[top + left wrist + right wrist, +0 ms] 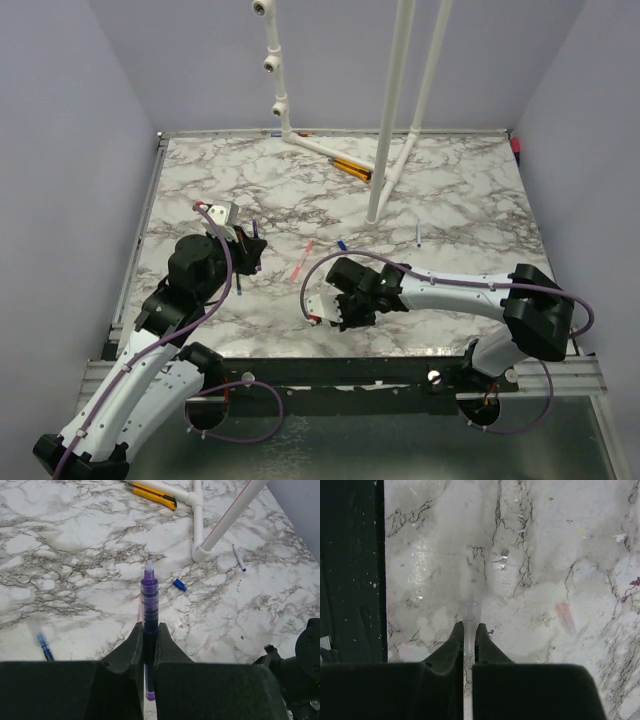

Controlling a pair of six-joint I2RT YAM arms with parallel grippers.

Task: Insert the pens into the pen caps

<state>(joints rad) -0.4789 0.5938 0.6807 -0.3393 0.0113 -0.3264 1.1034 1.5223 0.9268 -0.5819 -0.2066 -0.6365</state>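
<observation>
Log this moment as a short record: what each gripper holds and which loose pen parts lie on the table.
left gripper: shut on purple-blue pen, bare tip pointing away
right gripper: shut on clear tube, likely a cap
blue cap: loose on marble table, beyond the pen tip, to its right
pink cap: loose, right of the right gripper
pink pen: lying between the two arms
</observation>
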